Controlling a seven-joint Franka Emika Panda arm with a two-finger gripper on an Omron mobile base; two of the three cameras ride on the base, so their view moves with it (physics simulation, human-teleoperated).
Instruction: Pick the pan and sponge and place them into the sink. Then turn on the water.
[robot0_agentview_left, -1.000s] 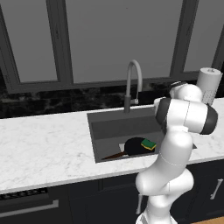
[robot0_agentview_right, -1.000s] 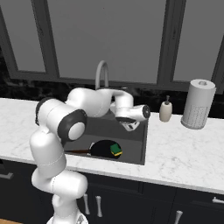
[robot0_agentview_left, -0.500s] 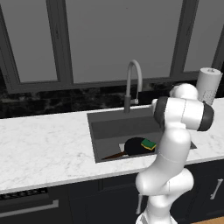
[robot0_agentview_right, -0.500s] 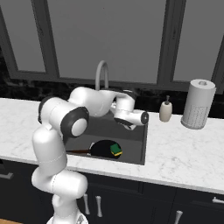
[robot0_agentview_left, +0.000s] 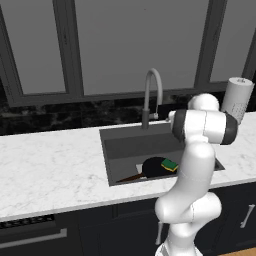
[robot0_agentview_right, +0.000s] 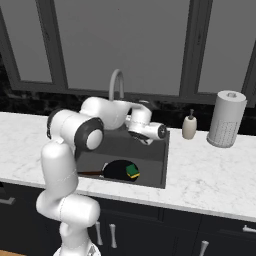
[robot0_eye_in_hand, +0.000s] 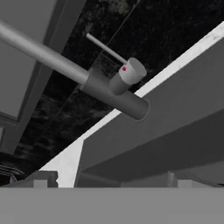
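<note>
The sink (robot0_agentview_left: 125, 145) is cut into the white marble desk (robot0_agentview_left: 50, 165), its dark walls dropping straight from the rim. In the left base view bare marble runs wide toward 9 o'clock of the basin; the strip between the back rim and the black backsplash is narrow. In the right base view the marble toward 3 o'clock carries a soap dispenser (robot0_agentview_right: 189, 125) near the basin's back corner and a paper towel roll (robot0_agentview_right: 227, 119) farther out. Dark-framed windows (robot0_agentview_left: 130, 45) rise behind the backsplash.

The pan (robot0_agentview_left: 155, 167) lies on the basin floor toward the front, its thin handle (robot0_agentview_left: 131, 177) pointing to about 8 o'clock in the left base view. The sponge (robot0_agentview_left: 169, 164) rests on the pan's rim, at its 3 o'clock side there.

The faucet (robot0_agentview_left: 151, 95) stands at the middle of the back rim, spout arching forward over the basin. In the hand view its base (robot0_eye_in_hand: 116, 94) runs diagonally across the frame, with a small capped knob (robot0_eye_in_hand: 131, 72) bearing a red dot and a thin lever rod (robot0_eye_in_hand: 107, 49) reaching toward 10 o'clock.

The hand (robot0_agentview_right: 152, 133) hangs over the back half of the basin, just beside the faucet base and apart from it, well above the pan and sponge. The arm folds forward, forearm roughly level. Whether the hand is released or clenched I cannot tell; nothing sits between its tips.
</note>
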